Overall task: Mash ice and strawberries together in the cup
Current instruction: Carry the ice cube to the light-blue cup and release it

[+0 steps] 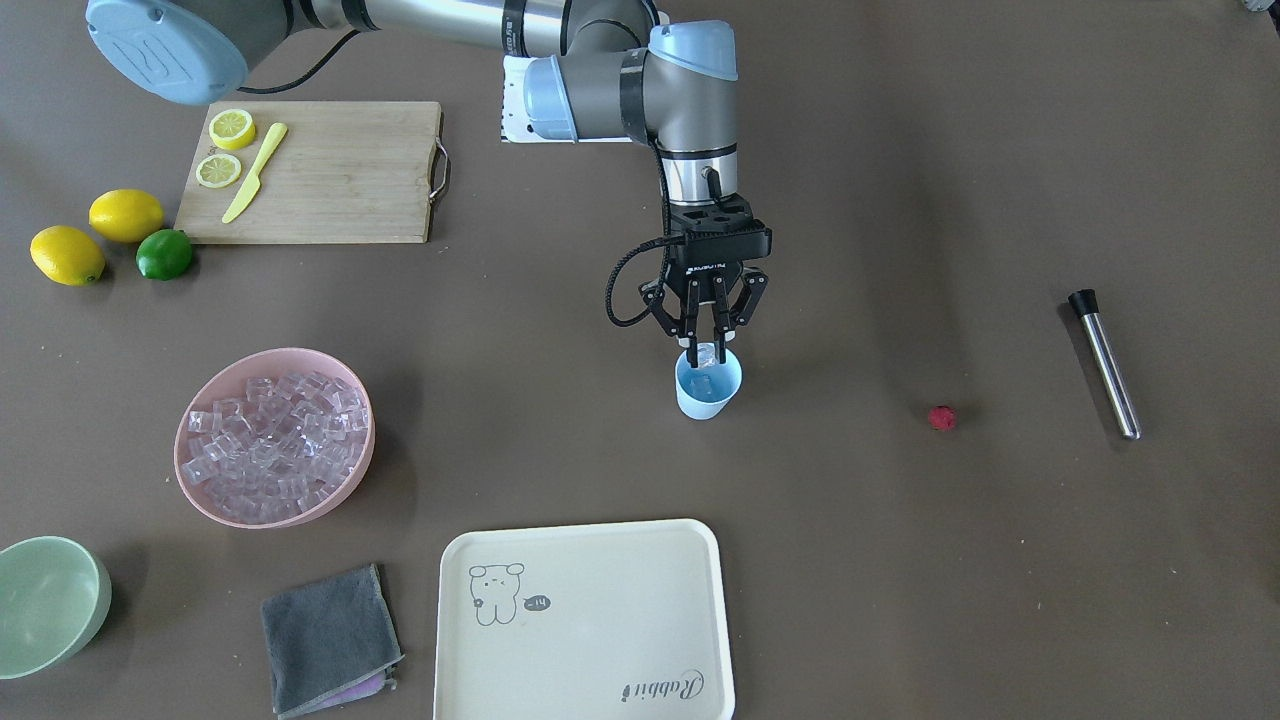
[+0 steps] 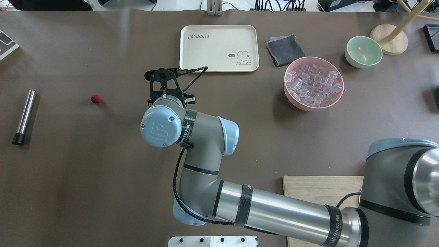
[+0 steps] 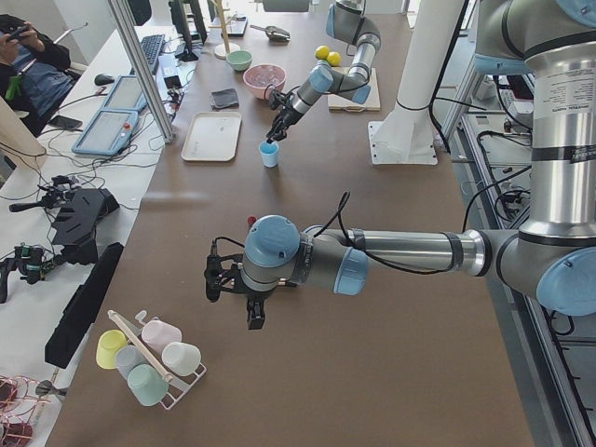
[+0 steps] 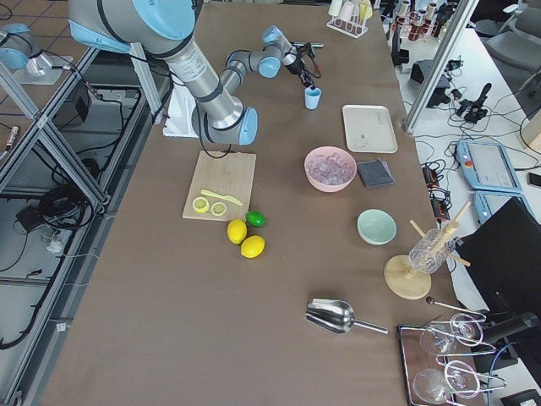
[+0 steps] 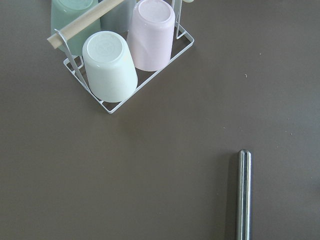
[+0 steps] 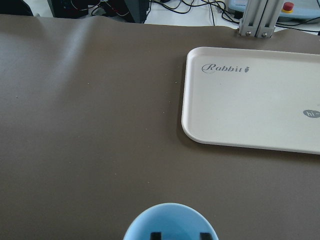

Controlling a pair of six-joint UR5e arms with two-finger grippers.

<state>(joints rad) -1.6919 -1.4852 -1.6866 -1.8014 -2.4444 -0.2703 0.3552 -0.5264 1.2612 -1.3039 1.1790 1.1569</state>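
1. My right gripper (image 1: 706, 345) hangs straight above the light-blue cup (image 1: 706, 392), fingertips down at its mouth. In the right wrist view both tips show just inside the rim.
2. Its fingers are drawn in to a narrow gap, and a clear ice cube (image 1: 705, 353) sits pinched between them.
3. The cup stands upright near the middle of the table (image 1: 900, 550). I see something glassy inside it but cannot count pieces.
4. The pink bowl (image 1: 290, 520), heaped with ice cubes (image 1: 270, 440), sits well apart from the cup on the robot's right.
5. The strawberry (image 1: 941, 417) lies on the table well apart on the cup's other side, between the cup and the steel muddler (image 1: 1105, 362).
6. My left gripper (image 3: 216, 279) shows only in the side view, above the table's left end, with its fingers wide apart. Its wrist camera looks down on the muddler's shaft and a wire rack (image 5: 106, 109) of upturned cups.
7. A cream rabbit tray (image 1: 600, 640) lies on the operators' side of the cup.
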